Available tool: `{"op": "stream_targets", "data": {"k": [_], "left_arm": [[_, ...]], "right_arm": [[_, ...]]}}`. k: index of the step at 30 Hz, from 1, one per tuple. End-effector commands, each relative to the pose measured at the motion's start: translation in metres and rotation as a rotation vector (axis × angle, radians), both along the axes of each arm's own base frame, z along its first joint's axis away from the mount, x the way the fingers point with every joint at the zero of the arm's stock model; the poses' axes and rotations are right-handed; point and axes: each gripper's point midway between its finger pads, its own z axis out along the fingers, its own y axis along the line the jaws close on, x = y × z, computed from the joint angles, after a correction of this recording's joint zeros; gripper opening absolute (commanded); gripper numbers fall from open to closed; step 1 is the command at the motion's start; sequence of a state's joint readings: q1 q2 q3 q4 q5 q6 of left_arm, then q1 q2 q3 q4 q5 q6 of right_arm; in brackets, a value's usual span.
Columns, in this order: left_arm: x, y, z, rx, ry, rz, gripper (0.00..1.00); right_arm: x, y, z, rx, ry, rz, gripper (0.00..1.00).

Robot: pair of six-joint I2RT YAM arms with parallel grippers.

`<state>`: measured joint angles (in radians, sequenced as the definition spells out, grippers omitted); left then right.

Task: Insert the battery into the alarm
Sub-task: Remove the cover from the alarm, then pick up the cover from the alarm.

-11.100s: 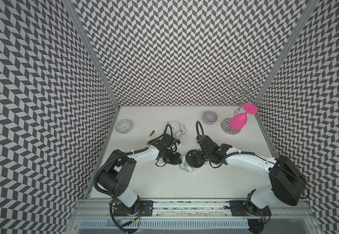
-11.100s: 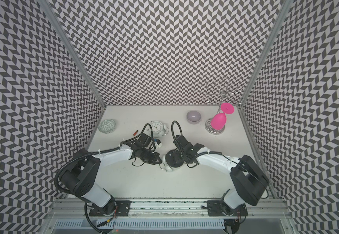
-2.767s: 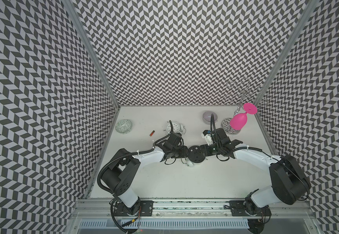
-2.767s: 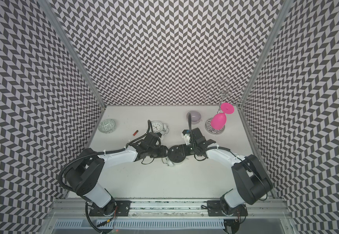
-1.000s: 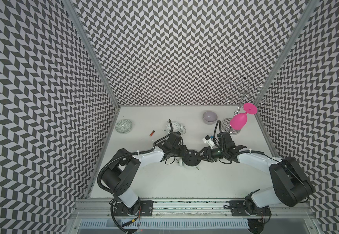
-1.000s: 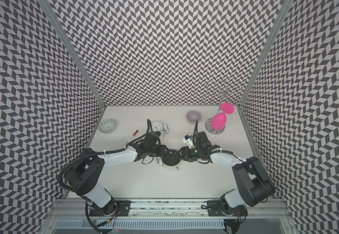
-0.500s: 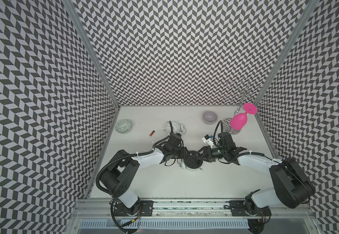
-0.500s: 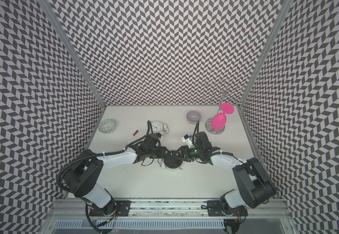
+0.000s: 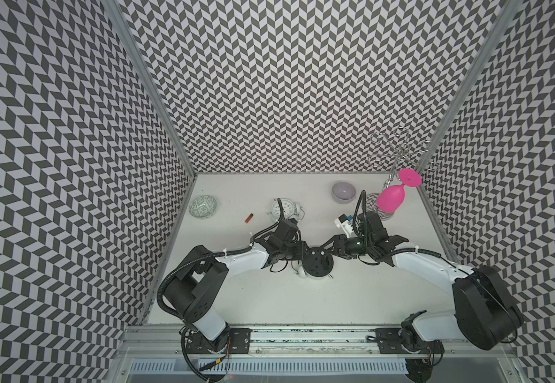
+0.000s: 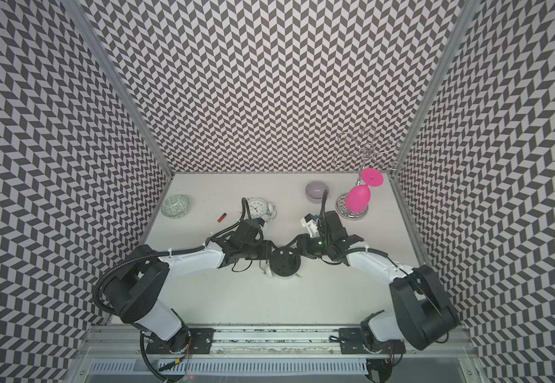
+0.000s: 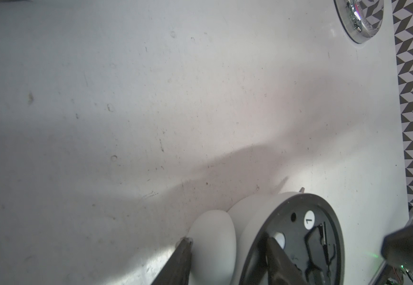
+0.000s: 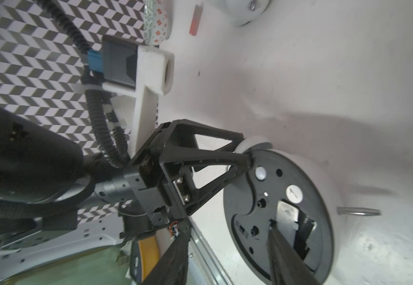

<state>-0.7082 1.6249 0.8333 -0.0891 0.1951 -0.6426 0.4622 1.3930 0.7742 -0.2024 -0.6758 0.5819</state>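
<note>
Two arms are seen meeting at the middle of the table [image 9: 302, 308], where the alarm [image 9: 318, 264] [image 10: 285, 262] is laid face down with its black back turned up; the left claw [image 11: 225, 240] is closed on the alarm, one finger [image 11: 180, 256] pressed against the white bell [image 11: 210, 251] and the other laid on the rim of the back plate; the right claw [image 12: 227, 228] is held with its jaws spread apart, one fingertip [image 12: 274, 237] set at the open battery bay [image 12: 304, 229] and the other placed off the alarm's side; whether a battery sits in that bay cannot be told; a small red stick [image 9: 249, 218] is seen lying flat toward the back of the table, between a patterned bowl [image 9: 203, 207] and a second clock [image 9: 284, 209] that is set face up, apart from both claws; a grey bowl [image 9: 344, 191] and a pink glass [image 9: 391, 199], hung upside down on a wire rack [image 9: 399, 156], are found at the far right corner.
</note>
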Motion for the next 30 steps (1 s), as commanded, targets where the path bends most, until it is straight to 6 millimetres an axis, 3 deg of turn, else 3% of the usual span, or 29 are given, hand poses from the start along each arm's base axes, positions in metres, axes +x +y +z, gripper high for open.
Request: {"op": "stream_targets", "data": {"k": [1, 8, 12, 20, 30], "left_arm": [[-0.034, 0.026, -0.037, 0.131, 0.148, -0.011, 0.53], [-0.016, 0.015, 0.009, 0.005, 0.038, -0.009, 0.76], [-0.006, 0.025, 0.028, -0.049, -0.014, 0.038, 0.83], [-0.006, 0.062, 0.030, -0.071, -0.037, 0.111, 0.89], [-0.011, 0.073, 0.023, -0.059, -0.042, 0.122, 0.89]], "right_arm": [[0.008, -0.016, -0.012, -0.232, -0.088, -0.050, 0.50], [0.006, -0.009, -0.021, -0.489, -0.150, -0.076, 0.37], [-0.001, 0.004, -0.022, -0.566, -0.158, -0.070, 0.33], [-0.020, 0.022, -0.038, -0.688, -0.134, -0.041, 0.30], [-0.027, 0.024, -0.046, -0.777, -0.143, -0.027, 0.30]]}}
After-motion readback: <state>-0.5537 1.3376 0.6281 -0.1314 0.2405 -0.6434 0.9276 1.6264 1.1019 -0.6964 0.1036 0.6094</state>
